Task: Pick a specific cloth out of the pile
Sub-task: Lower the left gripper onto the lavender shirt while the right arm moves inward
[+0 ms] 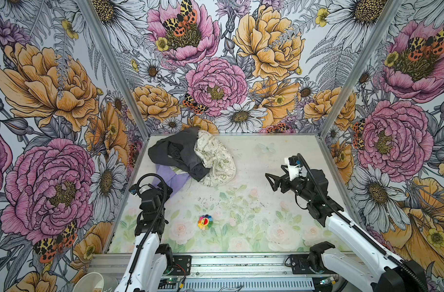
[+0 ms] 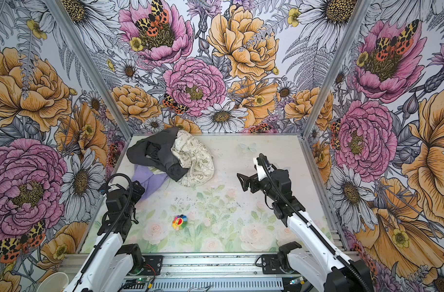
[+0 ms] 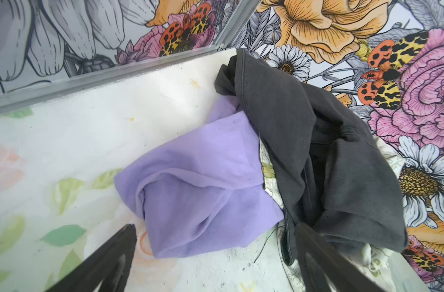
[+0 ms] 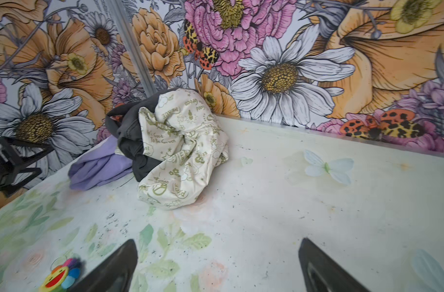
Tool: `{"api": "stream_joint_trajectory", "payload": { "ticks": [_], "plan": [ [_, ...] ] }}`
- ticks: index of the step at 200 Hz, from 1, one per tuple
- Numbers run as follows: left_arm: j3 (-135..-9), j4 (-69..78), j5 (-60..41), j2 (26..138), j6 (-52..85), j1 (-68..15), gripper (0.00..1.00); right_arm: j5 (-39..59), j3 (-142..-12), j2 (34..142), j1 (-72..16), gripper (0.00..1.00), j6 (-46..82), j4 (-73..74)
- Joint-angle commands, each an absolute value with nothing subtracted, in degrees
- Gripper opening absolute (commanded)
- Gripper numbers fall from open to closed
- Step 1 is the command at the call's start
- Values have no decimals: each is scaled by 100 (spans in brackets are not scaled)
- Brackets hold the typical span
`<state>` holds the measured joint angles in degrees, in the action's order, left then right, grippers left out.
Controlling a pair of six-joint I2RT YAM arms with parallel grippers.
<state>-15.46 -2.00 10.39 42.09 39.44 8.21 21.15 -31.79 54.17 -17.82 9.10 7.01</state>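
In both top views the pile (image 1: 190, 158) sits at the table's (image 1: 253, 164) far left corner; the lavender cloth (image 2: 150, 180) protrudes from under the dark grey cloth (image 2: 165, 158), beside the left gripper (image 1: 165, 188).

Left wrist view: jaws apart, flanking the lavender cloth's near edge, gripping nothing.

Right wrist view: right gripper (image 4: 217, 265) jaws apart, empty, well clear of the cream printed cloth (image 4: 183, 151).

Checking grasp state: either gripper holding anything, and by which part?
Nothing held. Left gripper is open, hovering at the lavender cloth; right gripper is open over bare table.
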Motion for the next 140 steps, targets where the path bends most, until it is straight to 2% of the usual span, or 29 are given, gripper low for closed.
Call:
{"api": "stream_joint_trajectory", "payload": {
  "ticks": [1,48,98,115,140],
  "plan": [
    [-1563,129,640,4385,4317,924,98,2700,-3322,5482,-2125,99,710,1046],
    [-1708,562,664,5083,4592,1021,92,2640,-3206,5623,-3012,100,135,1229],
    [-2206,991,497,6235,4882,1089,80,2576,-2897,5737,-3143,100,160,1685],
    [-2404,1153,308,6685,4978,1099,68,2547,-2820,5731,-3154,99,171,1783],
    [-2644,1294,124,7260,5101,1108,66,2474,-2773,5724,-3156,99,149,1786]
  ]
}}
